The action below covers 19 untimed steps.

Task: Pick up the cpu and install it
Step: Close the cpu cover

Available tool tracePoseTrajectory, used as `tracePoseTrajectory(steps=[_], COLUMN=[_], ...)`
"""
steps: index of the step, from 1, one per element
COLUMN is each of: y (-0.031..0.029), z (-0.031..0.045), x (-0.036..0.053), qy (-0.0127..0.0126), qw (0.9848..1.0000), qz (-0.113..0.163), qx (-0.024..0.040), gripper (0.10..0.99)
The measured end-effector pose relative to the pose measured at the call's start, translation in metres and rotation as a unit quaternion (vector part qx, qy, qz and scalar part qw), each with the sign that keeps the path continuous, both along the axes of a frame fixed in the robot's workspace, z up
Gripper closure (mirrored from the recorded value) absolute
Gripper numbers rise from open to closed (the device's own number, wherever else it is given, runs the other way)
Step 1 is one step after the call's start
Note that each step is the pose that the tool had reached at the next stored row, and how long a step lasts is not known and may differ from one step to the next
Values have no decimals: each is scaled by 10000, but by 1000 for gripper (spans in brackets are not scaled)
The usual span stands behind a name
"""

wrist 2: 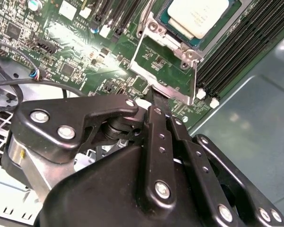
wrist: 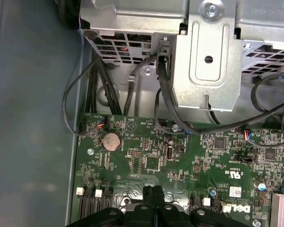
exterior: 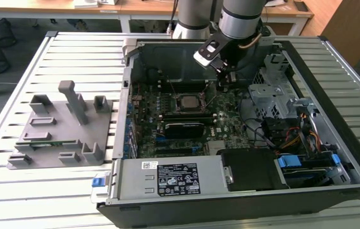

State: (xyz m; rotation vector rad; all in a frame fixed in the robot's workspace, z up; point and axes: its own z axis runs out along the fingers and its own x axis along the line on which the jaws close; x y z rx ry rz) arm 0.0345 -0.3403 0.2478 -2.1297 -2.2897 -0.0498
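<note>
Here, socketed cpu [wrist 2: 197, 15] in the second wrist view, coin cell [wrist: 110, 140] in the first wrist view; gripper [wrist: 152, 189] closed, empty.

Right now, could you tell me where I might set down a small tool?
Bare table slats lie beyond the grey fixture and in front of it, plus a narrow strip on the exterior view's right of the computer case. Inside the case is crowded: the end effector hangs over the motherboard near the cpu, with cables alongside.
</note>
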Motion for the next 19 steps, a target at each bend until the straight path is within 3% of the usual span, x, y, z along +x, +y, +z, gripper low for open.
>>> tracePoseTrajectory(steps=[19], y=[3], z=[-26], x=[-240], qy=[0], qw=[10000], qz=[0], qx=[1], gripper=[980])
